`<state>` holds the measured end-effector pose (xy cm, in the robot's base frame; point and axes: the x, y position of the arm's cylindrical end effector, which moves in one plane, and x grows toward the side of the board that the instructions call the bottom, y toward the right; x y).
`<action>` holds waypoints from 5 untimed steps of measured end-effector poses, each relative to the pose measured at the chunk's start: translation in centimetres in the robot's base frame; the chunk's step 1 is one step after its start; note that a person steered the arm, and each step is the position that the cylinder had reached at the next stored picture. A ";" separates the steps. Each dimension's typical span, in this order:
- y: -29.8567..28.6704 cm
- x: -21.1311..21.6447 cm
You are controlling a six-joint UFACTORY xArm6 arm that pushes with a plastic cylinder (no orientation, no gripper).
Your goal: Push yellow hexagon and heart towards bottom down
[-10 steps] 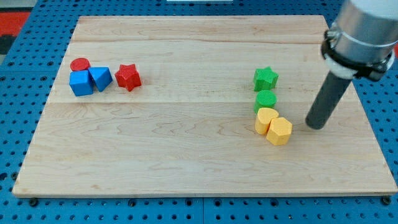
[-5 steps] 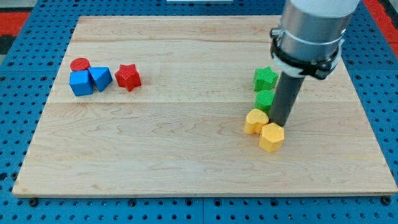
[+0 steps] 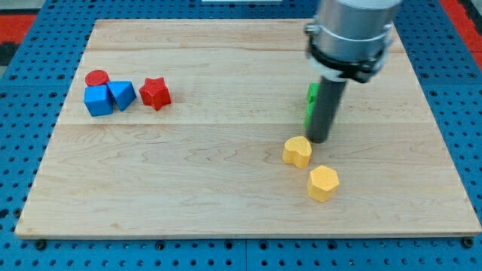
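The yellow heart (image 3: 297, 151) lies right of the board's middle. The yellow hexagon (image 3: 323, 183) lies a little below and to its right, apart from it. My tip (image 3: 318, 139) rests on the board just above and to the right of the heart, close to it. The rod hides most of two green blocks (image 3: 309, 102) behind it; only their left edges show.
At the view's left stand a red cylinder (image 3: 96, 77), a blue cube (image 3: 98, 100), a blue triangular block (image 3: 121, 94) and a red star (image 3: 155, 92). The wooden board (image 3: 188, 188) lies on a blue pegboard.
My tip has swept from the right of the yellow blocks leftward to above them. The heart has slid left and down, the hexagon down, and they have separated.
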<state>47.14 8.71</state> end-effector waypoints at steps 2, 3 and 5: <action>-5.9 0.5; -4.7 2.9; -3.2 3.7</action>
